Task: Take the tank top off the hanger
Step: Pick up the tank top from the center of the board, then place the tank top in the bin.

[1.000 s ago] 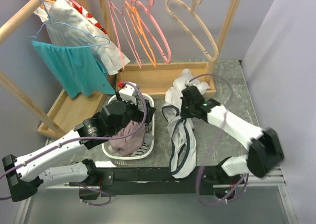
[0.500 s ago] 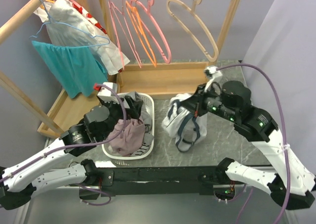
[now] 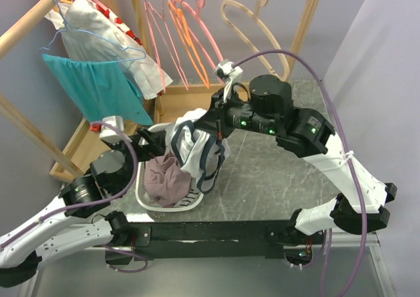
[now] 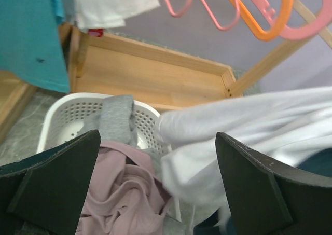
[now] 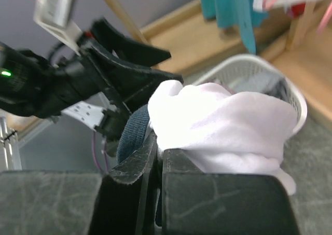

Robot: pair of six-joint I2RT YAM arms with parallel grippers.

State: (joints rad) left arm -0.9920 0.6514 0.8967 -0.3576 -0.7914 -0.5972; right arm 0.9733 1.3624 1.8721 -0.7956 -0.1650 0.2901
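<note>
Tank top (image 3: 191,149) held above laundry basket (image 3: 167,207).
Right end effector (image 5: 158,157) pinching the white fabric; left end effector (image 4: 158,139) spread wide beside it, holding nothing.

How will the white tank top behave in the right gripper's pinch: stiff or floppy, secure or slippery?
Likely floppy: the tank top droops in loose folds below the right gripper. Probably light, since a small pinched bunch carries it. It may snag the basket rim.
</note>
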